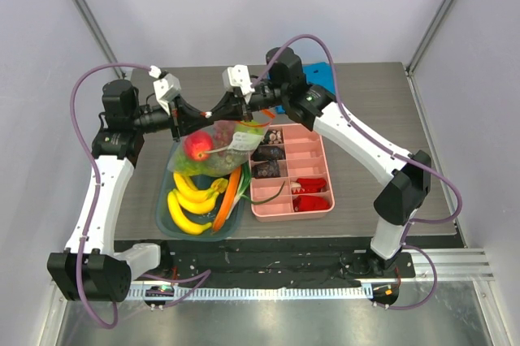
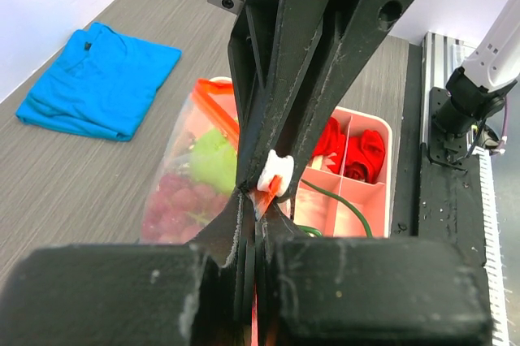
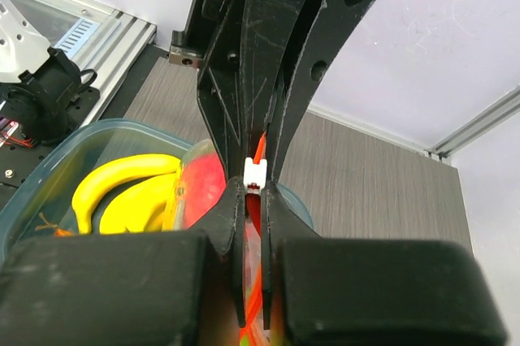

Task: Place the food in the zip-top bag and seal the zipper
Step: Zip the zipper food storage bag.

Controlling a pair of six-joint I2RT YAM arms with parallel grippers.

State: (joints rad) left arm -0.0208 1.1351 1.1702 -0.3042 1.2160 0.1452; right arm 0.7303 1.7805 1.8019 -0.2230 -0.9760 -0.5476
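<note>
Top view, bag: the zip-top bag point(image 1: 219, 149) hangs off the table between both claws. A tub point(image 1: 162, 200) of bananas point(image 1: 191, 200) lies at its 6 o'clock and a pink tray point(image 1: 321, 175) at its 4 o'clock.
Top view, claws: the left gripper point(image 1: 175, 123) pinches the bag's mouth at 10 o'clock and the right gripper point(image 1: 240, 115) at 1 o'clock.
Top view, food: a red fruit point(image 1: 197, 145) shows through the plastic beside a white label point(image 1: 244, 141).
Left wrist, claw: clenched on the zipper point(image 2: 218, 110), with a white piece point(image 2: 276, 170) at the pinch.
Left wrist, contents: a green apple point(image 2: 213, 159) and a grape bunch point(image 2: 172, 200) sit inside the bag. A blue cloth point(image 2: 97, 78) lies at 10 o'clock.
Right wrist, claw: clamped on the orange-red strip, which runs toward 6 o'clock.
Right wrist, below: the red fruit is at 9 o'clock of the pinch, with the bananas beyond it.
Done, as judged: the loading looks finished, though I cannot make out the melon.
Left, as judged: sealing is the step in hand. How much of the strip is already pressed shut cannot be told.
</note>
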